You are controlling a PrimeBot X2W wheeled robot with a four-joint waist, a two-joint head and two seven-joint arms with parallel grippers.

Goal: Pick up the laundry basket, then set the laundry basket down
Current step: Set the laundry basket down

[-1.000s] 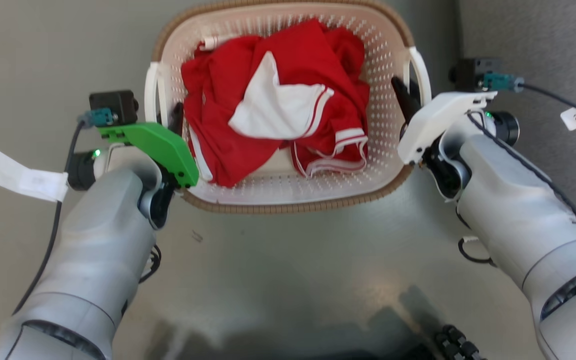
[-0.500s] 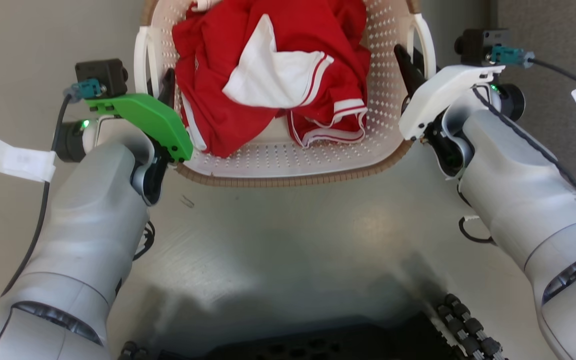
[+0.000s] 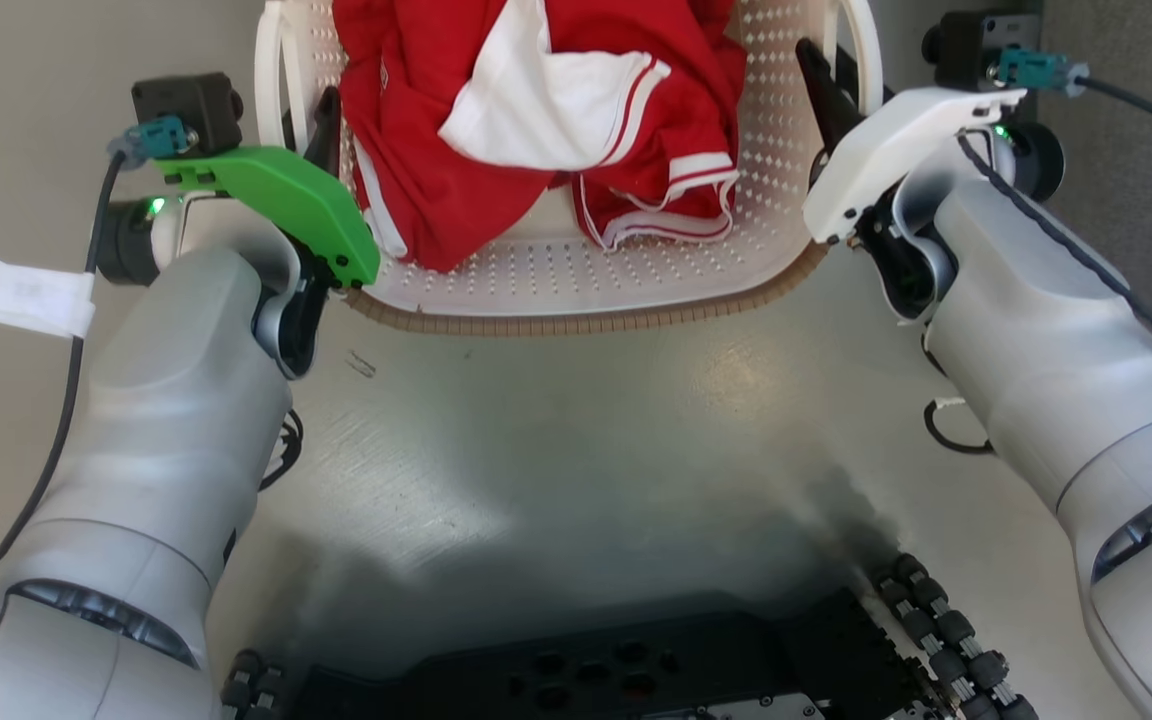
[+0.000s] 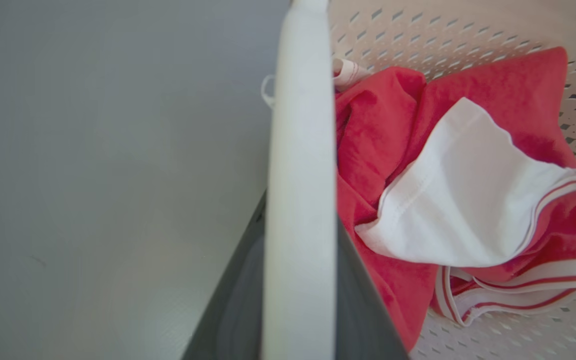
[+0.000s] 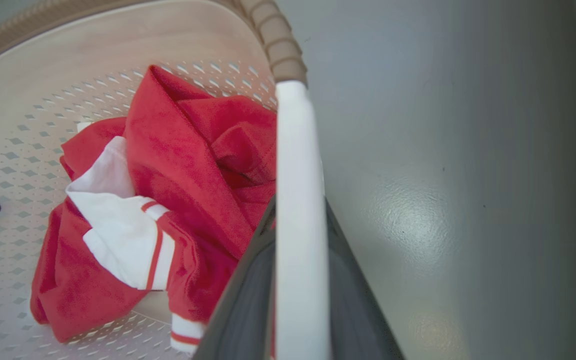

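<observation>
While it is held at both sides, you should rate the laundry basket (image 3: pixel 556 285) as a light load with a stiff-looking shell. Thin perforated plastic may flex a little, so keep both sides level.

Contents: one crumpled red and white garment (image 3: pixel 536 120), soft and loose, likely to slide if the basket tips.

Hold points are the white side handles, and both are in use. Your left gripper (image 3: pixel 304 115) has its dark fingers (image 4: pixel 233 310) set narrow, one on each side of the left handle (image 4: pixel 300 175), clamped on it. Your right gripper (image 3: pixel 834 75) has the same arrangement on the right handle (image 5: pixel 300 200). The handle bars look smooth, so slip along them is a fair risk under a jerk.

Position: the basket is directly ahead of you, between the two grippers, its far half cut off at the top of the head view. Whether its base sits on the grey floor (image 3: pixel 576 450) or hangs just clear cannot be told from these views.

Appearance: cream-white walls pierced with small diamond holes, rounded corners, brown ribbed woven-look rim (image 3: pixel 586 322), no visible damage.
</observation>
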